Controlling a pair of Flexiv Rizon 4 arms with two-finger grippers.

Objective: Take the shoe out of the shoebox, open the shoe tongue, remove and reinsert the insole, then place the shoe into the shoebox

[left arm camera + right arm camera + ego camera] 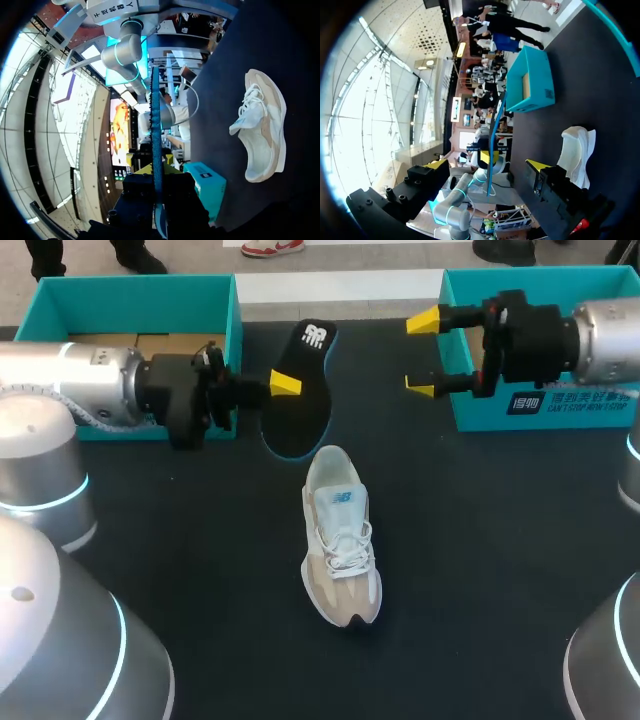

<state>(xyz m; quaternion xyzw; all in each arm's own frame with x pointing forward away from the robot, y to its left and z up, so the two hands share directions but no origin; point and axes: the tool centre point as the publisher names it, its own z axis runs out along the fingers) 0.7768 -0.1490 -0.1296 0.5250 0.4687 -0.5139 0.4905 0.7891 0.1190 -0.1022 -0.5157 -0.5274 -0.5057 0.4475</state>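
Observation:
The black insole (300,390) with a blue rim hangs above the table, pinched at its side edge by my left gripper (285,385), which is shut on it. In the left wrist view the insole (155,130) shows edge-on, running out from between that gripper's (156,172) fingers. The white and beige shoe (340,550) lies on the dark table in front of the insole, toe toward me. My right gripper (422,352) stands open to the right of the insole, clear of it. From the right wrist the insole (495,135) is ahead of the open gripper (487,165), with the shoe (575,150) beside it.
A teal shoebox (140,300) stands at the back left behind my left arm. A second teal box (560,410) sits at the back right under my right arm. The dark table (480,570) stretches around the shoe.

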